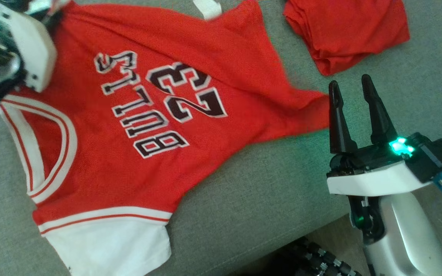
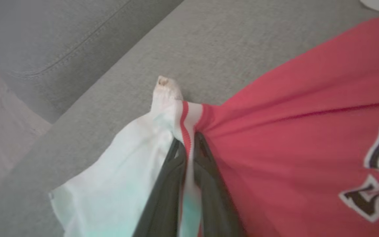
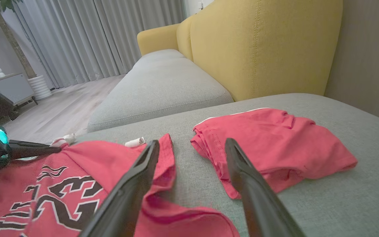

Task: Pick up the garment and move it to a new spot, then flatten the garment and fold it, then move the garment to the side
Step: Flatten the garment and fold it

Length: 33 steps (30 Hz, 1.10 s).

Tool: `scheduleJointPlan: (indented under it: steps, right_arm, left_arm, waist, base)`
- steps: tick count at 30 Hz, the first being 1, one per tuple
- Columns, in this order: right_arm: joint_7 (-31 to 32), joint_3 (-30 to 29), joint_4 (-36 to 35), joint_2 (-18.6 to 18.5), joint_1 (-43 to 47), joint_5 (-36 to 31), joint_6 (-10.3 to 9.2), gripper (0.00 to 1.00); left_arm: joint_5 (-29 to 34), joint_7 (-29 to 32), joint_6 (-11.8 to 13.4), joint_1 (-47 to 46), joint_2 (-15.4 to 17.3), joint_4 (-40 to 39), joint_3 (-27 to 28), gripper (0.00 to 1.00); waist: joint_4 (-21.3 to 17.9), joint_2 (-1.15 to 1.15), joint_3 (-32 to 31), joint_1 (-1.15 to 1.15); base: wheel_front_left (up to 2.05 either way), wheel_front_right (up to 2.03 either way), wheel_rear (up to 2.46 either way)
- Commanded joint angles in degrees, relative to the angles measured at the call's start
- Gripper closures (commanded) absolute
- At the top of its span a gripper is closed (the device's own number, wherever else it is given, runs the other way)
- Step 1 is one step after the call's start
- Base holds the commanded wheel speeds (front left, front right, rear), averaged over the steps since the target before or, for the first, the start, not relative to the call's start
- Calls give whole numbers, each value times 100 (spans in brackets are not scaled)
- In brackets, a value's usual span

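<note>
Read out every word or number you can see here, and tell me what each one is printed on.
"BULLS": black letters edged in white, on the red mesh basketball jersey with white trim; sideways in the head view.
"23": large black numerals edged in white, beside that word on the same jersey.
Folded plain red garment: no text on the sides that show.
Small white tag at the jersey's far edge: too blurred to read.

Jersey [image 1: 102, 168]: red cloth, fine mesh weave, matt; white trim [image 1: 106, 245], smooth knit. Right pincer [image 1: 351, 82]: fingers [image 1: 338, 119] dark matt plastic, casing [image 1: 374, 182] glossy white plastic. Sofa seat [image 1: 267, 191] under it: grey woven cloth, matt. Folded garment [image 1: 343, 30] ahead of it: soft red cloth, creased.
</note>
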Motion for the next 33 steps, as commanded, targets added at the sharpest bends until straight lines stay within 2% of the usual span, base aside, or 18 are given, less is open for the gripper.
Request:
scheduleJointPlan:
  steps: [1,8,14,16,17,18,25,33]
  right_arm:
    - [-61,85,-199,-32,-86,-22,37,0]
    - [-61,143,-216,-32,-92,-41,37,0]
    - [-61,179,-197,-32,-96,-70,37,0]
    - [-61,190,-193,-32,-99,-78,37,0]
    - [-61,197,-192,-32,-100,-81,37,0]
    - [-61,206,-188,-32,-101,-86,37,0]
    - [-61,150,-162,-32,-124,-192,37,0]
    - [-61,-51,-44,-32,-120,-425,37,0]
  left_arm:
    - [54,-28,81,-308,253,97,222,100]
    - [425,-874,401,-795,188,784,334,100]
    - [794,-1854,814,-1240,38,1302,388,100]
    - [850,-2122,856,-1304,-39,1416,396,100]
    - [862,-2234,847,-1316,-85,1469,397,53]
    - [881,-2359,868,-1328,-128,1523,400,0]
    - [698,-2874,725,-1165,-564,1813,529,0]
    - [220,-3122,508,-588,-988,1718,984,0]
  waist:
    - [10,0,8,0]
    - [17,0,63,0]
    - [22,0,87,0]
    - [34,0,97,0]
    - [45,0,102,0]
    - [57,0,105,0]
    - [305,0,28,0]
    - [882,0,-472,0]
  base:
    - [0,0,0]
    - [0,0,0]
    - [0,0,0]
    - [0,0,0]
    - [0,0,0]
    - [0,0,0]
    - [0,0,0]
    - [0,0,0]
